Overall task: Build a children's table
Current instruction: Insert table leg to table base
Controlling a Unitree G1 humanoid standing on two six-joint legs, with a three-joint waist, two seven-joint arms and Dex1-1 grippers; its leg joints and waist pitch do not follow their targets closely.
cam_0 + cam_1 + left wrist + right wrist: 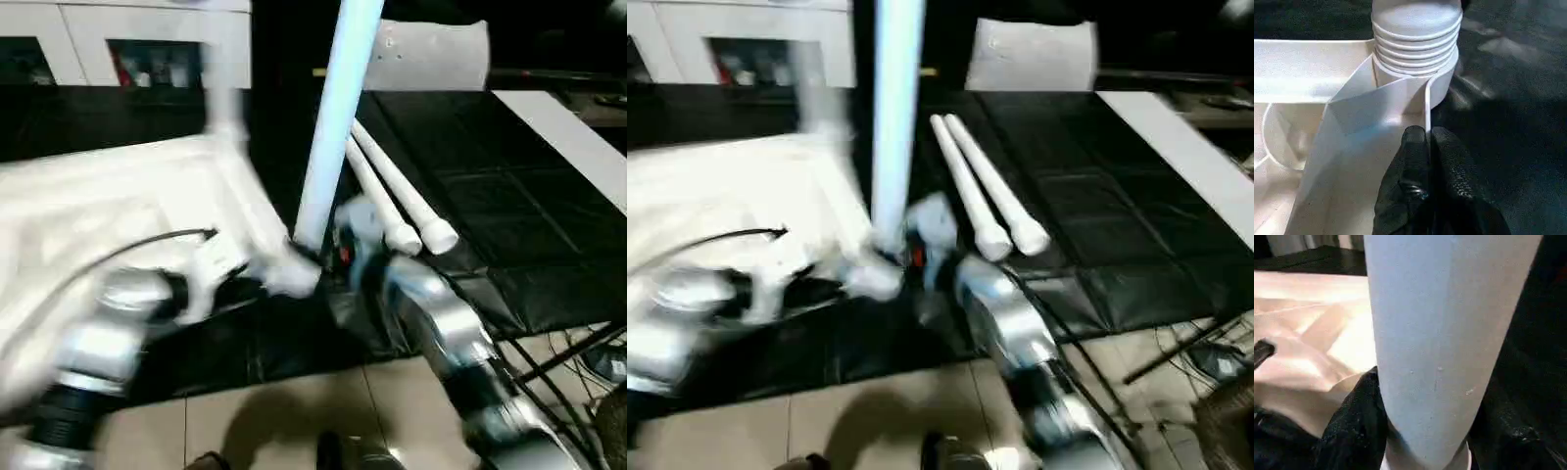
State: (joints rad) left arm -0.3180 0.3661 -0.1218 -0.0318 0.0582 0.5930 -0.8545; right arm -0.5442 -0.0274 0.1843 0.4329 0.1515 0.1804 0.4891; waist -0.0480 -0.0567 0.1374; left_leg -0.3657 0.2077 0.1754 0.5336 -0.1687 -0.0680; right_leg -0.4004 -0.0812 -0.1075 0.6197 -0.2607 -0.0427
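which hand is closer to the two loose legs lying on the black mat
Right. The right hand grips the upright leg just beside the two loose legs. The left hand pinches a rib at the tabletop's corner, farther away.

Left gripper (1427,142) pinched closed, right gripper (1420,431) clamped, silver forearms angled inward

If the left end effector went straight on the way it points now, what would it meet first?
Probably the ribbed end of the leg standing in the tabletop's corner socket. The left end effector, pinching a thin rib, points along it toward that socket. Depth is hard to judge.
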